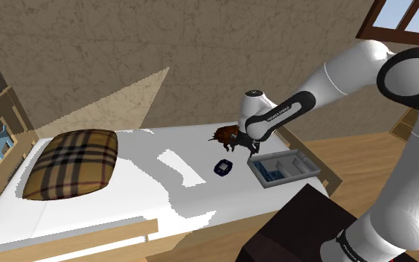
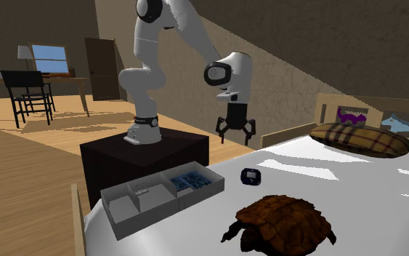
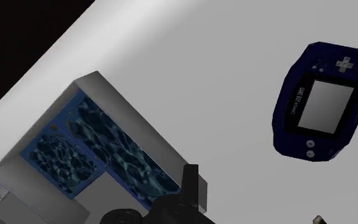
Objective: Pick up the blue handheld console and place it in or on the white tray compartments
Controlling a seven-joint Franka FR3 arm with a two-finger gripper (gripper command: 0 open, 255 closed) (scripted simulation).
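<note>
- Here, the all-black two-finger gripper (image 2: pixel 235 134) hangs in the air above the white bed (image 2: pixel 355 196), its fingers spread apart and nothing between them.
- The dark blue handheld console with a grey screen (image 3: pixel 323 105) lies flat and face-up on the sheet, below the gripper and off to one side. It is closer to one finger than the other and touches neither.
- The white rectangular tray with divided compartments (image 3: pixel 117 102) sits on the bed on the gripper's other side, apart from the console. One compartment is lined with a mottled blue pattern, and the others are plain.
- In the shoulder view the gripper (image 1: pixel 249 149) stands between the console (image 1: pixel 222 168) and the tray (image 1: pixel 302 170), higher than both.
- A brown turtle figure (image 2: pixel 282 222) rests on the sheet near the gripper, clear of the console (image 2: pixel 250 177) and the tray (image 2: pixel 126 218).
- A tan plaid pillow (image 1: pixel 74 164) lies at the bed's far end, well away from the gripper.
- The dark box stand (image 2: pixel 115 167) carries the arm just beside the tray's end of the bed.
</note>
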